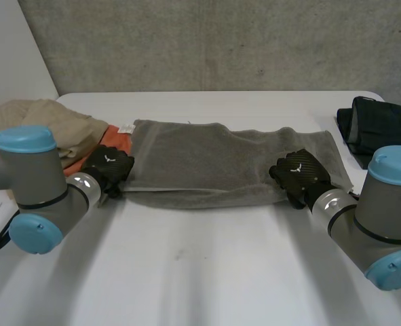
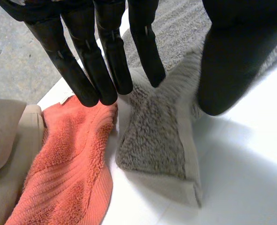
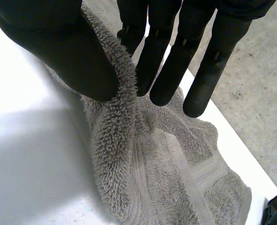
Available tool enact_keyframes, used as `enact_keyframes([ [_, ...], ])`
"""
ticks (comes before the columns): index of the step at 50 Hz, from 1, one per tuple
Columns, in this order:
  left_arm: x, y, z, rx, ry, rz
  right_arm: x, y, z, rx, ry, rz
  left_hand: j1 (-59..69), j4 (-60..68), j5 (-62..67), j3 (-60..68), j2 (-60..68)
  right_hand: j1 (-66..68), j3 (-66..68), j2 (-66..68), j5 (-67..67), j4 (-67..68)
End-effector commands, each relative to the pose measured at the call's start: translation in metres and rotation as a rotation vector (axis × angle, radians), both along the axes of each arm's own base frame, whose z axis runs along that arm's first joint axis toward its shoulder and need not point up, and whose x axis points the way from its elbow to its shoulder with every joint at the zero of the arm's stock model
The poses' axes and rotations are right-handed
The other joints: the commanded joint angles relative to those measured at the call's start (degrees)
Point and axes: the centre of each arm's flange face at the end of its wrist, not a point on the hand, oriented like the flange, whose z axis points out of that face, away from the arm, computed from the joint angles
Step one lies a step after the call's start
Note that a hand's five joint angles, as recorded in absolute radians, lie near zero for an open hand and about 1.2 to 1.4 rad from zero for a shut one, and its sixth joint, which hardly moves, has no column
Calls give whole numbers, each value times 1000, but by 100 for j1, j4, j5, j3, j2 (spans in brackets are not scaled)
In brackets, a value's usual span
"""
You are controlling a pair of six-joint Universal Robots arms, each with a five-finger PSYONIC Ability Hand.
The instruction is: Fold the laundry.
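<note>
A grey towel [image 1: 214, 159] lies folded lengthwise across the middle of the white table [image 1: 207, 272]. My left hand [image 1: 108, 165] hovers over its left end. In the left wrist view its fingers [image 2: 105, 61] are straight and spread from the thumb, and the towel's corner [image 2: 157, 131] is bunched up between them, not gripped. My right hand [image 1: 296, 170] is at the towel's right front edge. There a raised fold of the towel [image 3: 122, 93] is pinched between its thumb [image 3: 58, 47] and its straight fingers.
An orange towel [image 1: 115, 144] [image 2: 68, 164] lies just left of the grey one, touching its corner, with a beige cloth pile [image 1: 44, 122] [image 2: 7, 140] beyond it. A dark garment [image 1: 380, 125] [image 3: 276, 211] sits at the table's right edge.
</note>
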Motion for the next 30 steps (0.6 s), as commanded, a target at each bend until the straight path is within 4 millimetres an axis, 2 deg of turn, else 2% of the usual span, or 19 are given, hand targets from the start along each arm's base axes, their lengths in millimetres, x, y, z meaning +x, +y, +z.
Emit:
enact_keyframes([
  [1, -1, -6, -4, -12, -5, -4, 0, 0, 2, 49, -25, -2, 2837, 2972, 3007, 2982, 2931, 1760, 1194, 1266, 1190, 1138],
  [2, -1, -6, -3, -13, -6, -5, 0, 0, 3, 53, -25, -1, 2839, 2973, 3008, 2983, 2933, 1760, 1194, 1266, 1190, 1138],
  [5, 1, -4, 3, -15, -6, 2, -3, -2, 7, 83, -28, -18, 2839, 2973, 3008, 2983, 2933, -1193, -1760, -1688, -1764, -1816],
  [7, 2, -1, 13, -27, 6, 2, -9, -7, 17, 105, -42, -44, 2839, 2973, 3008, 2983, 2933, -2574, -3141, -3069, -3144, -3196],
  [11, 4, 4, 24, -46, 19, -4, -23, -19, 36, 177, -72, -91, 2839, 2973, 3008, 2983, 2933, -2699, -3266, -3194, -3269, -3321],
  [18, 5, 11, 32, -52, 28, -20, -40, -41, 76, 243, -59, -93, 2839, 2973, 3008, 2983, 2933, -3051, -3618, -3546, -3622, -3674],
  [21, 6, 11, 32, -47, 28, -23, -44, -55, 77, 264, -9, -70, 2839, 2973, 3008, 2983, 2933, -3103, -3670, -3598, -3673, -3725],
  [25, 7, 11, 32, -41, 30, -18, -41, -74, 74, 208, 83, -34, 2839, 2973, 3008, 2983, 2933, -3339, -3905, -3833, -3909, -3961],
  [26, 7, 12, 32, -41, 30, -20, -40, -83, 70, 175, 116, -27, 2839, 2973, 3008, 2983, 2933, -3339, -3905, -3833, -3909, -3961],
  [30, 6, 13, 34, -42, 32, -24, -36, -96, 57, 153, 183, -34, 2839, 2973, 3008, 2983, 2933, -3339, -3905, -3833, -3909, -3961],
])
